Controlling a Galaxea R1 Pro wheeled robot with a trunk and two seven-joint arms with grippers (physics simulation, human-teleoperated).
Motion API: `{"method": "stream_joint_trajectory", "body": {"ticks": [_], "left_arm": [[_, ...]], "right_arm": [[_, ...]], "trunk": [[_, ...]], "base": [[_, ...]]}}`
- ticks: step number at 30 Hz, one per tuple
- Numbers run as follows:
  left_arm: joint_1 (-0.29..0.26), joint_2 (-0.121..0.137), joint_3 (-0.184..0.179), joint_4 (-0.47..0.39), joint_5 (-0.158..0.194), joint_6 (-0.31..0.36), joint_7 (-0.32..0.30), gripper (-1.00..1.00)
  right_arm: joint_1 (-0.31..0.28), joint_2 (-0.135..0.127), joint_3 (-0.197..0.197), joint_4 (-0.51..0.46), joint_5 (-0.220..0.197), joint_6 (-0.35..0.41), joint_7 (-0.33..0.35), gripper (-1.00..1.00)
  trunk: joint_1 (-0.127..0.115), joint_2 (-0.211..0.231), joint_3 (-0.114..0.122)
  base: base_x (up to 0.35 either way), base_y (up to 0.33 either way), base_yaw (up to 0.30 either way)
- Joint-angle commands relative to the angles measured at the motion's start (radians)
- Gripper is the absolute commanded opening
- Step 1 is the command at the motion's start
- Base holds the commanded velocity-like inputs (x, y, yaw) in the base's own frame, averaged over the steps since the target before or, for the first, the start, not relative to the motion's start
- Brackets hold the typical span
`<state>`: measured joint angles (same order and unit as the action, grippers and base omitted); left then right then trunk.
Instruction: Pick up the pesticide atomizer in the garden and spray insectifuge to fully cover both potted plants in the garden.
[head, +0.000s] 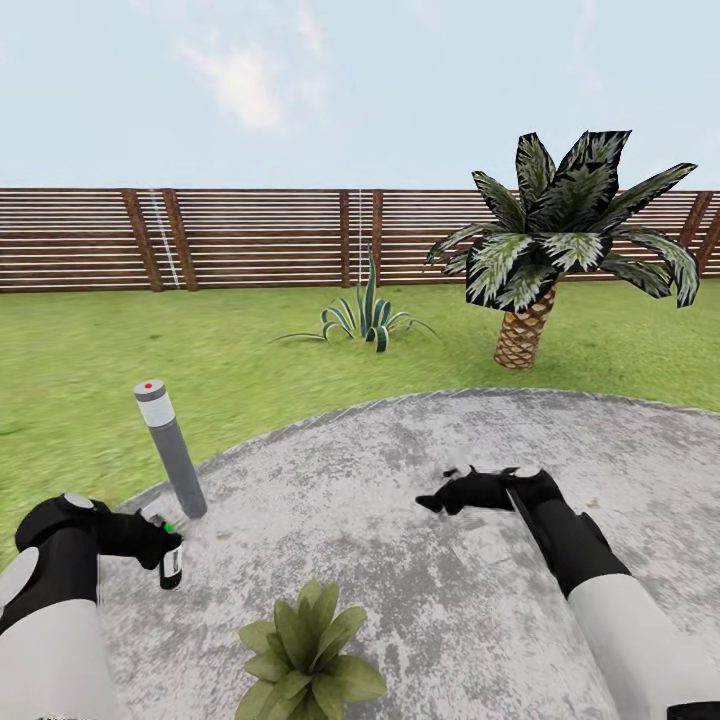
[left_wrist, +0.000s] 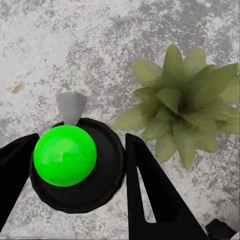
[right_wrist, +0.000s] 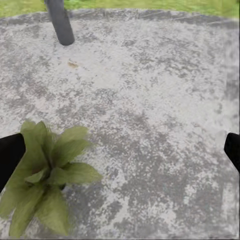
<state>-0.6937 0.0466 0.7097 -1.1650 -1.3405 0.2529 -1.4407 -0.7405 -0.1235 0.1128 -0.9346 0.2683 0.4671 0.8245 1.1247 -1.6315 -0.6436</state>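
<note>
Garden: I'm looking across the lawn (head: 90, 350) to the slat fence (head: 250, 240), with a palm (head: 560, 240) and a spiky potless plant (head: 365, 318) out on the grass.
Patio: the round grey patio (head: 400, 470) is the ground I'm working over; the grey bollard lamp (head: 170, 450) stands upright near its edge on my left.
Potted plant: one low rosette (head: 305, 655) sits on the paving close in front of me, between the two arms. I can't make out its pot under the leaves.
Left gripper: my left gripper (left_wrist: 80, 165) has its jaws around the pesticide atomizer (head: 171, 562), one finger (left_wrist: 150, 190) on each side of the dark cap. I read it as a grip, though the wrist view is too steep to confirm contact on both sides.
Atomizer: upright, nearer to me than the lamp, well above the paving. In the left wrist view its grey nozzle (left_wrist: 71, 106) points away from the rosette (left_wrist: 185, 110).
Right gripper: my right gripper (head: 470, 492) hovers over bare paving with its jaws spread wide, holding nothing.
Step in hand: I'd judge this as bringing the sprayer onto the plant.
Doing it well: I'd keep clear of the lamp, turn the wrist until the nozzle faces the leaves, then sweep across the whole rosette.
</note>
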Motion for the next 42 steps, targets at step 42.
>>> {"method": "stream_joint_trajectory", "body": {"ticks": [42], "left_arm": [[0.010,-0.030,0.051,0.176,-0.049,0.397,0.085,-1.00]], "right_arm": [[0.055,-0.028,-0.660,0.210,0.052,0.001,-0.160,1.00]], "trunk": [[0.000,-0.001,-0.001]], "base": [[0.000,0.000,0.000]]}}
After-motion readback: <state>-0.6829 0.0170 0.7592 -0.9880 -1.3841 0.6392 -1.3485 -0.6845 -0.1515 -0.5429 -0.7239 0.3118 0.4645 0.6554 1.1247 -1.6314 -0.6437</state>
